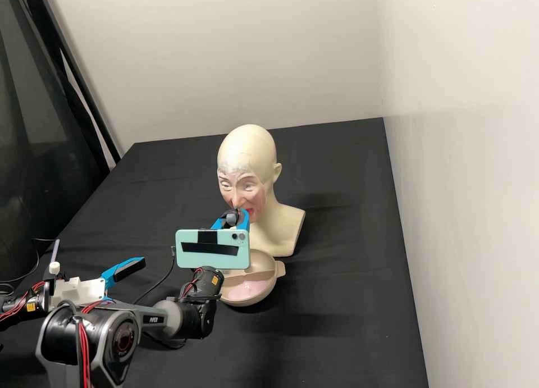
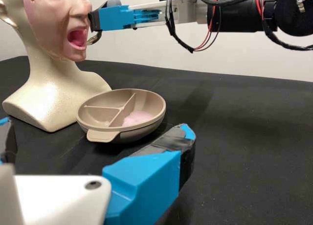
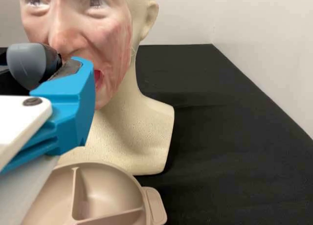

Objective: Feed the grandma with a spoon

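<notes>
Clamped tight with the right jaws on the grey handle of the spoon (image 3: 30, 64), tip at the open mouth of the head (image 1: 247, 169). Held apart and empty with the left jaws, low over the surface (image 1: 348, 208), well out in front of the head. Between those and the head, just beside its base: a divided bowl (image 1: 264, 263), something pink (image 2: 137, 118) in one compartment. Behind the right jaws, on the side away from the head: a mint phone (image 1: 213, 249) on that arm.
</notes>
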{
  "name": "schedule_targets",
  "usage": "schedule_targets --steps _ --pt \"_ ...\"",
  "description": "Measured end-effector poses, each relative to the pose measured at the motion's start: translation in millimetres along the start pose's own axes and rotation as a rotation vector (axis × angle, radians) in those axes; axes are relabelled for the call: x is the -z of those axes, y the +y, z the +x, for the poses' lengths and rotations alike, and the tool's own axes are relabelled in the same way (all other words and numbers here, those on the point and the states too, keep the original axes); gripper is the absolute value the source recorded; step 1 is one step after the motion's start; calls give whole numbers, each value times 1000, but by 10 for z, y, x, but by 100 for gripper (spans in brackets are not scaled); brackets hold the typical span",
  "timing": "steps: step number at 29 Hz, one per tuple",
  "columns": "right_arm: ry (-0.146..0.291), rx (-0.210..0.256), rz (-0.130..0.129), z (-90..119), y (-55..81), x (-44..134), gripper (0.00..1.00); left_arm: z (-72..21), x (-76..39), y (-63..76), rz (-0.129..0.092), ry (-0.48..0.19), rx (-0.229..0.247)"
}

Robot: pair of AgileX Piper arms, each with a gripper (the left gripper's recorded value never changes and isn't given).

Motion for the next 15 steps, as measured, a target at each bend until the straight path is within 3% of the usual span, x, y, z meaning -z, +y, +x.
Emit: schedule_targets --steps 3,5,8,15 --pt "0 -2 1 -76 3 5 0 0 0 0 0 0 0" --pt "-18 -13 21 -127 -11 -9 0 0 0 0 0 0 0" --pt "-16 -12 26 -202 -49 -19 0 0 0 0 0 0 0" --pt "32 -47 25 -370 -111 -54 0 0 -5 -1 -1 -1 0"
